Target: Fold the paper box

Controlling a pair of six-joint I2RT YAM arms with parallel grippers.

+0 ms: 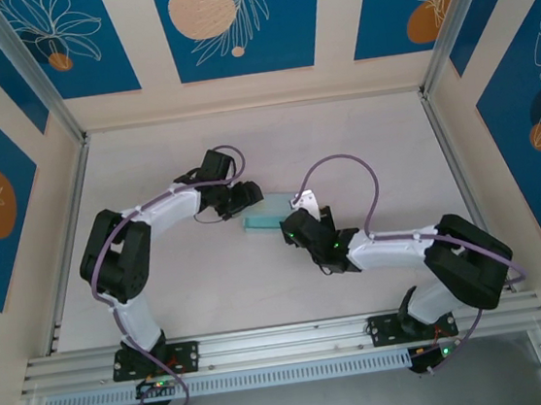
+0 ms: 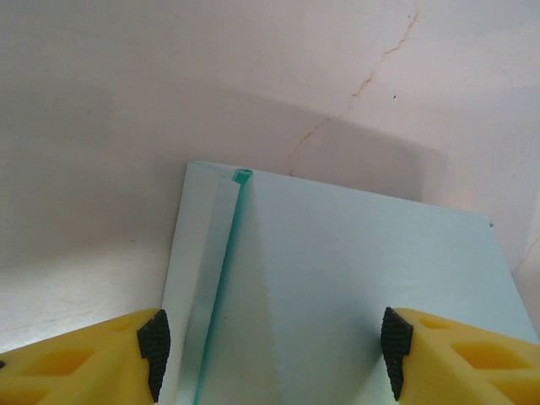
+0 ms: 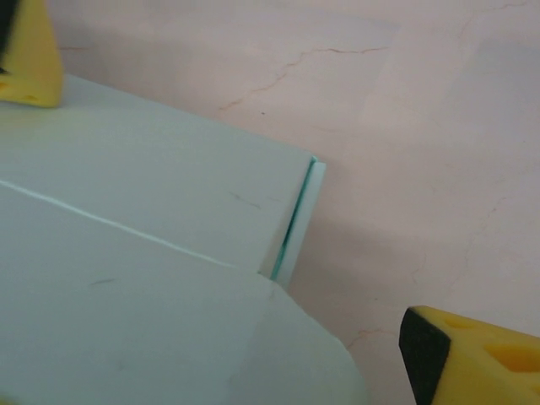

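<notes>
Pale-blue paper box [image 1: 264, 216] lies between left gripper [image 2: 274, 342] and right gripper [image 3: 219, 194] (both spread wide, holding nothing).

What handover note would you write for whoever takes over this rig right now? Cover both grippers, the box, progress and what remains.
Left gripper: jaws open, over one end of the pale blue thin-card paper box.
Right gripper: jaws open, over its opposite end.
Box: flat on the pale table, between both arms.
Done: walls raised, lid folded over.
Left: lid's front flap still to be tucked in.
</notes>
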